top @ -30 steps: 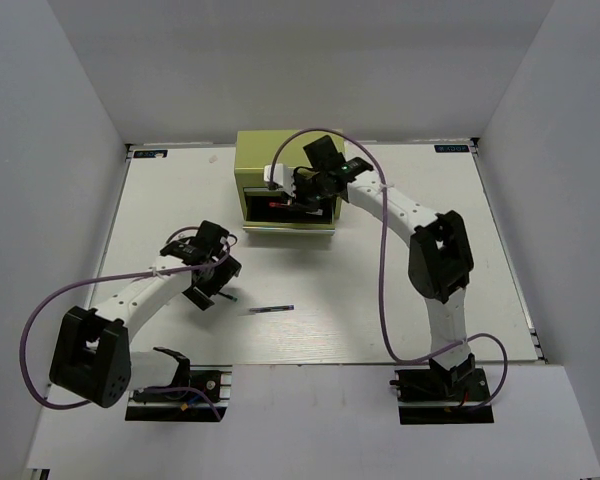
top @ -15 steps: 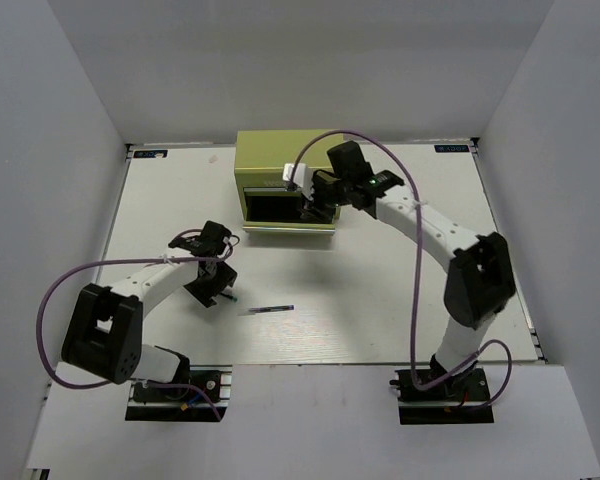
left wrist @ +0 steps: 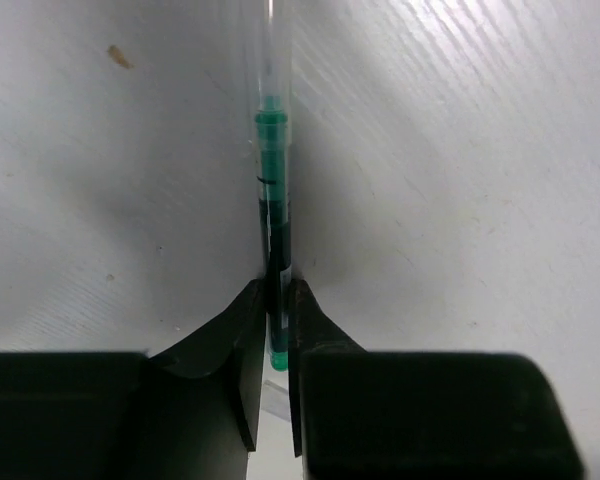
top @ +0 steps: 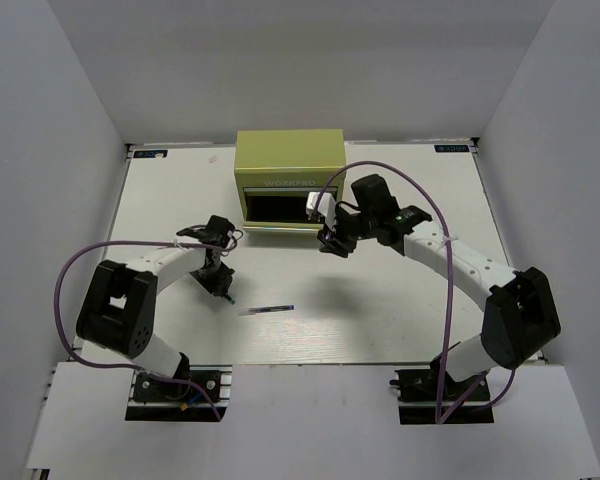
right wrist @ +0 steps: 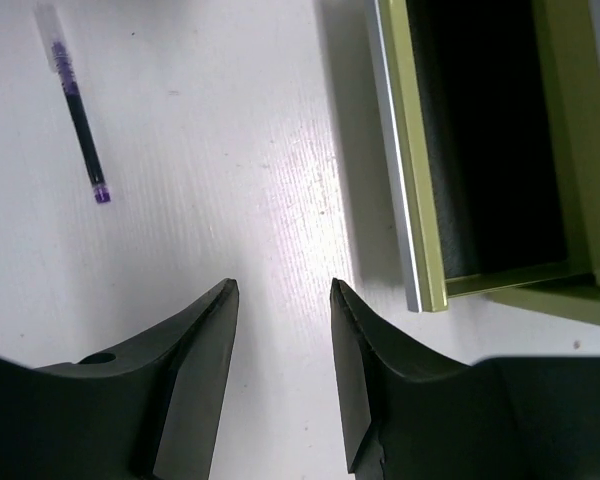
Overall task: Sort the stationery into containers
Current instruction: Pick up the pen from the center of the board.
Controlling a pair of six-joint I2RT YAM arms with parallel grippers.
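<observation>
While the right gripper [right wrist: 280, 345] is standing half-open and empty, the light, slick green-ink pen [left wrist: 271, 200] is being pinched near its end by the left gripper [left wrist: 273, 330].

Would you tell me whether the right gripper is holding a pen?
No: the right gripper has its jaws apart with nothing between them, and the purple pen lies clear of them.

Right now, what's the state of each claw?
Left claw: closed on the green pen.
Right claw: open, holding nothing.
</observation>
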